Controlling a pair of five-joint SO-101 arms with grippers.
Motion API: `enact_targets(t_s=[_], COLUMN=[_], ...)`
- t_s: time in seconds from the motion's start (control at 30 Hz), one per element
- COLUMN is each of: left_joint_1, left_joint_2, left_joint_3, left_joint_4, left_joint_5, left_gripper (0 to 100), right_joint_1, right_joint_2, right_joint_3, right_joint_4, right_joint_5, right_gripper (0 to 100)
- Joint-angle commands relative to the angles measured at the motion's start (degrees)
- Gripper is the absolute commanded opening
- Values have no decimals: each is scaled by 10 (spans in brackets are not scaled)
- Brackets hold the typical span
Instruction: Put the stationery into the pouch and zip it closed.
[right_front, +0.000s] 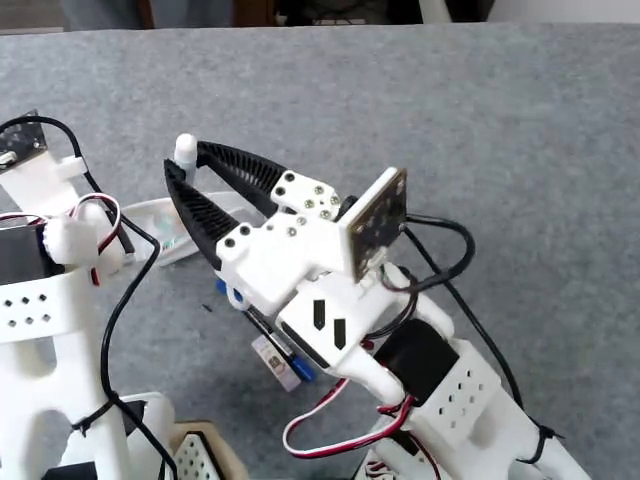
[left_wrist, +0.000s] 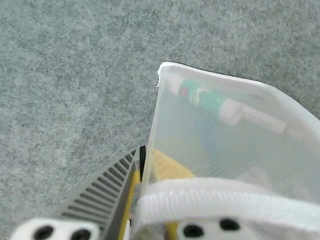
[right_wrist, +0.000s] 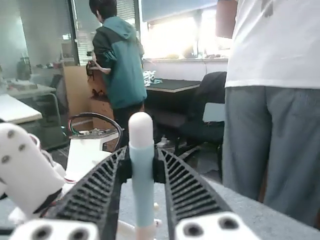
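Observation:
My right gripper (right_front: 183, 168) is raised over the table's left middle, shut on a light-blue pen (right_wrist: 142, 165) with a white cap (right_front: 185, 150). The pen stands upright between the black fingers (right_wrist: 185, 187). Just beyond it the translucent mesh pouch (right_front: 162, 224) lies on the grey table. My left gripper (left_wrist: 141, 167) is shut on the pouch's (left_wrist: 225, 150) edge near its zip band. Inside the pouch is a green-and-white stick (left_wrist: 207, 100). A blue-tipped pen (right_front: 236, 293) and a small labelled piece (right_front: 279, 362) lie under the right arm.
The left arm's white body (right_front: 45, 290) and its cables fill the left edge. A tan piece with a white grid (right_front: 200, 452) sits at the front. Grey table surface (right_front: 500, 130) stretches to the back and the right.

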Motion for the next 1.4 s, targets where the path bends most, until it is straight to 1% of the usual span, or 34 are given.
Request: enact_targets(t_s=[0.0,0.1,0.13,0.2,0.27,0.33,0.4,0.6,0.7,0.77,0.83,0.9,0.97,1.07,1.13,1.23,1.37], left_joint_1=[-10,-9,-7,-9,-9,-9,-8,-7,-7,-5,4,33,58,86,80,53,26], left_joint_2=[26,26,26,26,26,26,26,26,26,26,25,14,-5,-34,-53,-69,-67], left_joint_3=[13,14,13,11,14,12,12,12,9,7,-9,-19,-15,0,-1,-12,-7], left_joint_4=[0,0,0,0,0,0,0,0,0,2,4,4,4,5,7,7,5], left_joint_5=[-4,-4,-4,-4,-4,-4,-4,-4,-4,-4,-4,-8,-7,-7,-6,11,14], left_gripper=[29,29,29,29,29,29,29,29,29,29,29,29,28,28,28,28,28], right_joint_1=[-1,-1,-3,-4,-4,-4,-4,-2,13,51,100,136,162,193,210,229,242], right_joint_2=[-8,-8,-7,-7,-7,-7,-7,-7,-9,-11,-20,-26,-29,-29,-28,-23,-22], right_joint_3=[-7,-12,-12,-9,-14,-18,-22,-37,-43,-52,-69,-83,-89,-89,-87,-82,-20], right_joint_4=[-15,-12,-11,-9,15,37,46,42,47,84,162,256,326,376,405,471,532], right_joint_5=[50,60,65,71,73,73,73,73,73,71,63,25,-25,-58,-60,-57,-55], right_gripper=[16,18,37,113,201,252,249,188,185,185,185,185,185,185,185,185,184])
